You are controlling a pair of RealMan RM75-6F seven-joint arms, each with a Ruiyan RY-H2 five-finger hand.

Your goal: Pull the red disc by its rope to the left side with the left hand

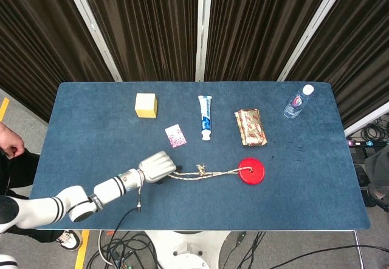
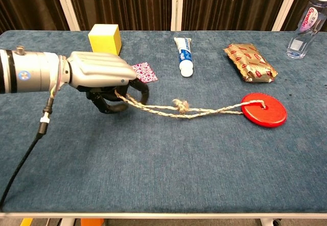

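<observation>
Left robot hand [image 2: 99, 78] clenched around rope [image 2: 179, 108] end, just below pink card [image 2: 143, 72]. Red disc [image 2: 263, 110] flat on blue tabletop [image 2: 168, 165], right of the card, below foil packet [image 2: 250, 62].
</observation>
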